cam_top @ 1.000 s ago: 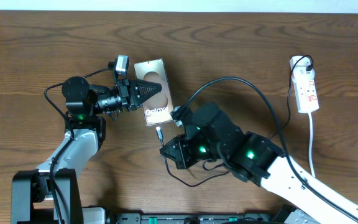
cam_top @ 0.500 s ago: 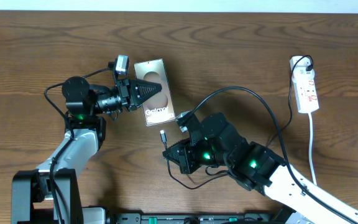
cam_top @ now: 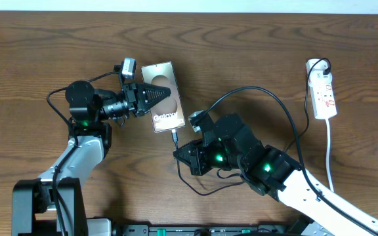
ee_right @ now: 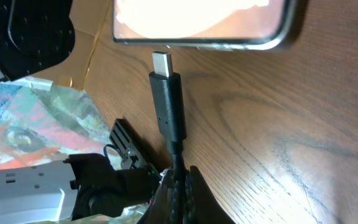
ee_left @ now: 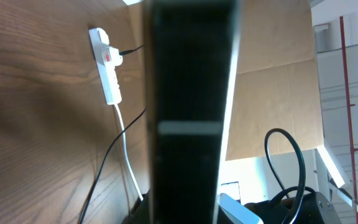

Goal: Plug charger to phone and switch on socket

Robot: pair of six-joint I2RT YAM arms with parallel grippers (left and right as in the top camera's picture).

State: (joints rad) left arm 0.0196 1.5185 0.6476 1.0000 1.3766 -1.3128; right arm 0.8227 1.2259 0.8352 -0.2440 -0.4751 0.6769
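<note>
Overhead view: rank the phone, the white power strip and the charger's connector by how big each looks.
Largest: the flat glossy brownish smartphone with "Galaxy" lettering.
Next: the narrow white plastic power strip, a little shorter and clearly narrower.
Smallest by far: the metal-tipped black charger connector.

The table (cam_top: 44, 59) is of dark brown wood with wavy grain. At the left in the right wrist view lies a sheet (ee_right: 36, 121) with blue, red and green patches.
</note>
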